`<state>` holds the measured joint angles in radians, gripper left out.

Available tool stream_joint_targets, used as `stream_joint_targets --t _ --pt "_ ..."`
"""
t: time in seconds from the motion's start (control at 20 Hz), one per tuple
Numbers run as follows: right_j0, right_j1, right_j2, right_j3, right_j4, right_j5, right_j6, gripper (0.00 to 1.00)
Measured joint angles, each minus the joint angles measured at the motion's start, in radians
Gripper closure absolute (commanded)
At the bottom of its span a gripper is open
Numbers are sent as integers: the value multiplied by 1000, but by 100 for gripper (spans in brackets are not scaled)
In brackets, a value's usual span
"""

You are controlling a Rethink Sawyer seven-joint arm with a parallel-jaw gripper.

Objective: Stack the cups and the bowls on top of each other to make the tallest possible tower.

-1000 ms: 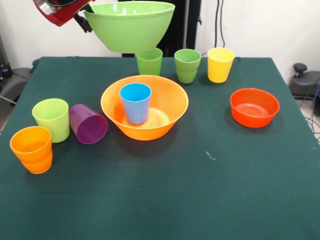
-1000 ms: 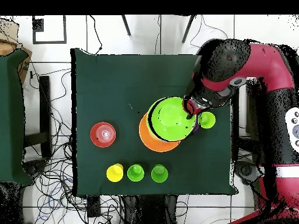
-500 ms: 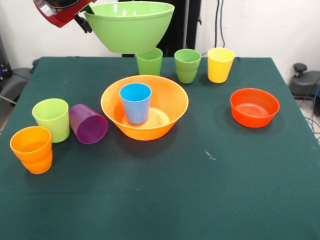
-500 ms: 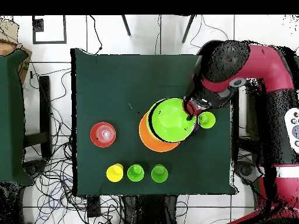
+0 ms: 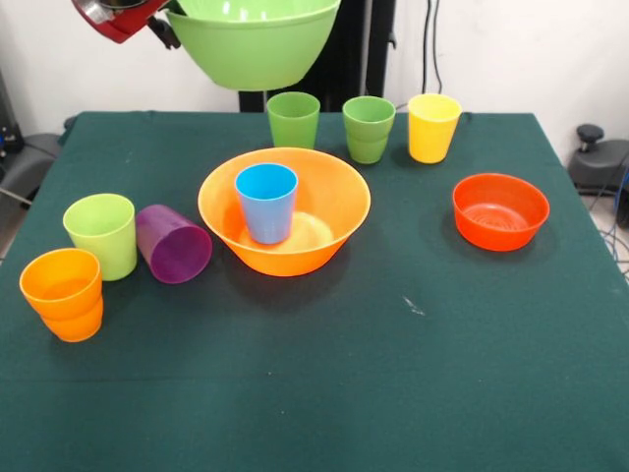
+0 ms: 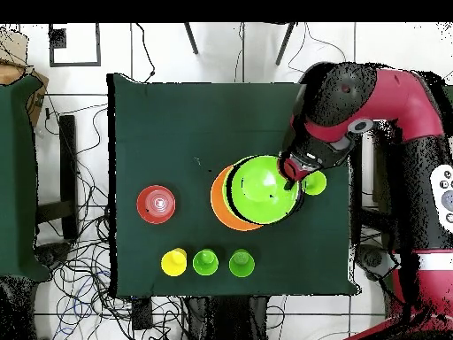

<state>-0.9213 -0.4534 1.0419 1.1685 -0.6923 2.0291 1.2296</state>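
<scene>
Cups sat on the left of the front view: an orange cup, a lime cup (image 5: 101, 234) standing just behind it, and a purple cup (image 5: 173, 244) lying on its side, touching the lime one. In the upper left, the claw (image 5: 169, 25) pinched the rim of the big green bowl (image 5: 257, 41) and held it high above the surface (image 5: 413, 374). It held only one edge, so the bowl could tip or slip out and fall. Below it, in the middle, the big orange bowl (image 5: 284, 208) sat with a blue cup (image 5: 266, 202) standing inside. If the green bowl came down here, I think it would land on that one cup, wobble, and maybe knock it over. Behind stood a green cup (image 5: 293, 119), a darker green cup (image 5: 369, 128) and a yellow cup (image 5: 433, 127) in a row. A falling bowl could hit them. On the right sat the small red bowl (image 5: 499, 210), well apart.
</scene>
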Motion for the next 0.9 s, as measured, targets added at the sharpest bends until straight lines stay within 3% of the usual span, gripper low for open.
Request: stream_joint_targets --t 0.9 --pt "-4 2 -3 30 0 36 0 100"
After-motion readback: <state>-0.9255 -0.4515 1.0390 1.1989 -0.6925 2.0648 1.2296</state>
